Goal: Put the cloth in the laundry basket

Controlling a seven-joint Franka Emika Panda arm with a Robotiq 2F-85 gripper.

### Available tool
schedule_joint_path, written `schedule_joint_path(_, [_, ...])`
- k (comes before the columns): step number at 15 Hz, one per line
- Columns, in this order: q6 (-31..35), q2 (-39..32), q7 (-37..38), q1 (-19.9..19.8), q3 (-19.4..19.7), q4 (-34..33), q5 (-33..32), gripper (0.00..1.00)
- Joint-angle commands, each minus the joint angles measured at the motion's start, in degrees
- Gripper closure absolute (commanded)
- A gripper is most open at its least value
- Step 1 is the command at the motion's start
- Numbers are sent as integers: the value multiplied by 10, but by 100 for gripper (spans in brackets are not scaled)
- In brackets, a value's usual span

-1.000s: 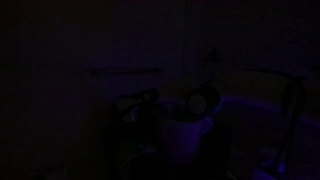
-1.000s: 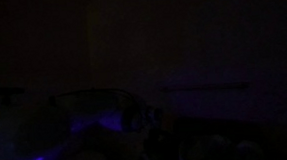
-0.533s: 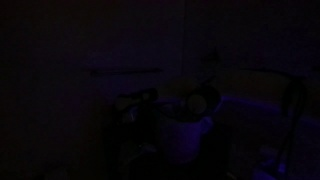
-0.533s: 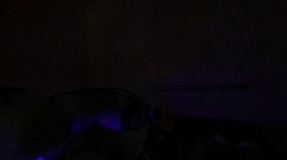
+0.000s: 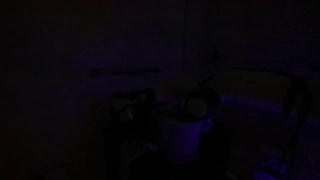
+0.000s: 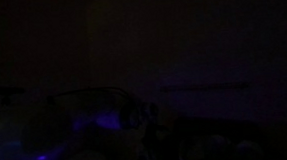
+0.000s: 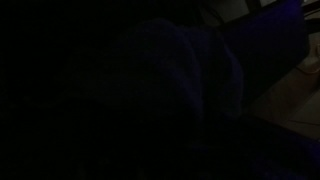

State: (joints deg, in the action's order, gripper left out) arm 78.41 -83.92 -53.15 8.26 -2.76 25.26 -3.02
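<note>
Everything was nearly black, and I could make out very little. In an exterior view the laundry basket (image 5: pixel 186 132) showed as a pale, bucket-shaped form with a wider rim, standing upright low in the middle of the picture. At its rim sat a paler rounded shape (image 5: pixel 197 103); I could not tell whether that was the cloth or something else. A dark bulky mass (image 5: pixel 134 107) stood just beside the basket, and a faint bluish surface (image 5: pixel 250 101) lay beyond it on the opposite side. What the basket stood on was too dim to say.

In an exterior view a bluish glow (image 6: pixel 104 123) lit the lower part among dark curved outlines, and I could not pick out the basket there.

In the wrist view a dim, bluish, rounded bulk (image 7: pixel 185 70) filled the middle, with a lighter patch (image 7: pixel 290 95) off to one side. Whether that bulk was cloth or basket I could not tell. My tool was lost in the darkness: I could not tell whether its fingers were apart, together or clamped on anything.
</note>
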Motion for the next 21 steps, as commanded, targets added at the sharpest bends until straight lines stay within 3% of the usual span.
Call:
schedule_joint_path(1, [-41,33,44,-2,11,-6,-3,92])
schedule_joint_path(7, [-54,53,131,-12,9,-59,5,93])
schedule_joint_path(17, [-37,170,323,-52,-16,-46,49,93])
schedule_joint_path(20, [-38,173,329,-76,-17,-55,51,93])
schedule_joint_path(21, [-31,168,312,-60,-11,-55,35,93])
